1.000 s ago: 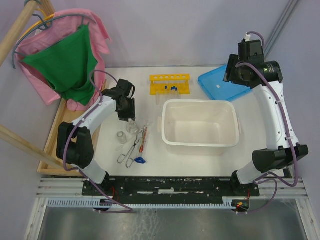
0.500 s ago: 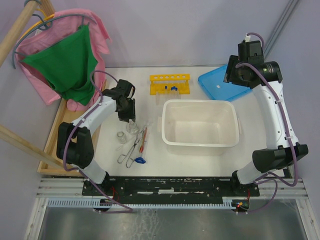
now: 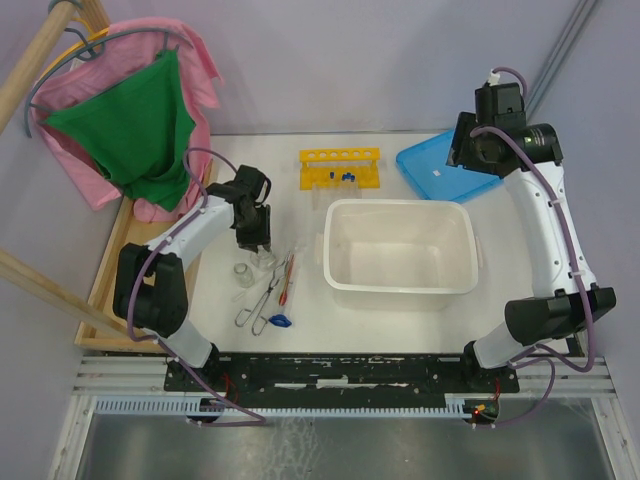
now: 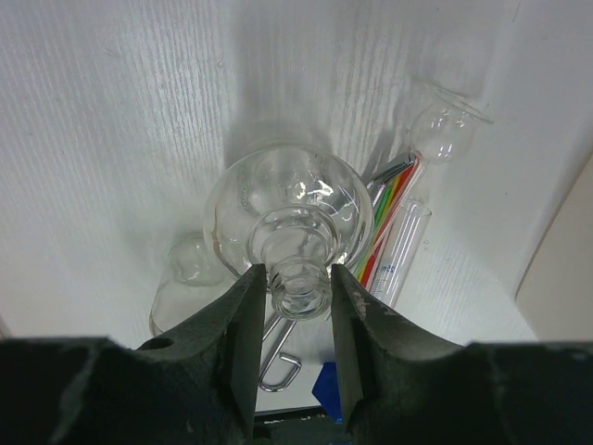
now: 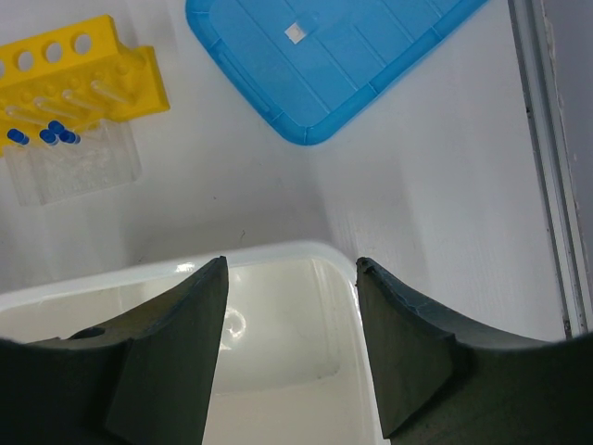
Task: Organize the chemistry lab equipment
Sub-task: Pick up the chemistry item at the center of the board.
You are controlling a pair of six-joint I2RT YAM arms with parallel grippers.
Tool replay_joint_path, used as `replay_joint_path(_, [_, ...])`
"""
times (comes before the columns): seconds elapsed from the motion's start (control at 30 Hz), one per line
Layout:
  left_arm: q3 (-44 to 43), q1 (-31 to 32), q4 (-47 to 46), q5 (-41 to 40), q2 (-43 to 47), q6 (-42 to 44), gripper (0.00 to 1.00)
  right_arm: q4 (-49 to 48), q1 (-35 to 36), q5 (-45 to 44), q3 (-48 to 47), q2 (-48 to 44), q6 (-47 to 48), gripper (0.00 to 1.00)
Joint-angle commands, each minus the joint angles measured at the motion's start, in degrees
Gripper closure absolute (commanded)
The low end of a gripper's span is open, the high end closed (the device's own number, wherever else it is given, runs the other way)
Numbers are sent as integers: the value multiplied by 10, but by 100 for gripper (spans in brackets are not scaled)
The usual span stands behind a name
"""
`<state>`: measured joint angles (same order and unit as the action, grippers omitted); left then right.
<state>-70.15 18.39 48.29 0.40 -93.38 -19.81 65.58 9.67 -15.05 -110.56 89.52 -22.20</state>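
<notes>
My left gripper (image 4: 296,287) is part open around the neck of a round glass flask (image 4: 287,199) that stands on the white table; from above the gripper (image 3: 256,238) covers most of it. A second flask (image 3: 243,273) stands just left, metal tongs (image 3: 262,300) and a thin red rod (image 3: 287,280) lie to the right. A clear tube (image 4: 403,250) and a smaller flask (image 4: 445,125) lie beyond. The yellow rack (image 3: 340,165) holds blue-capped tubes (image 5: 56,134) at the back. My right gripper (image 5: 292,269) hangs open and empty above the far right corner of the tub.
The large white tub (image 3: 400,205) fills the table's middle right. A flat blue lid (image 3: 435,170) lies behind it. A small blue piece (image 3: 280,321) lies by the tongs' handles. Pink and green cloths (image 3: 135,130) hang over a wooden frame at the left.
My left gripper has shifted a little nearer and lower onto the flask's neck. The right arm has not moved.
</notes>
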Motion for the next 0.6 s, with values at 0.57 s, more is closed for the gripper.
replay_joint_path(0.57, [-9,8,-3,6,12,21,97,-36,-7,2,40,-34,5,34])
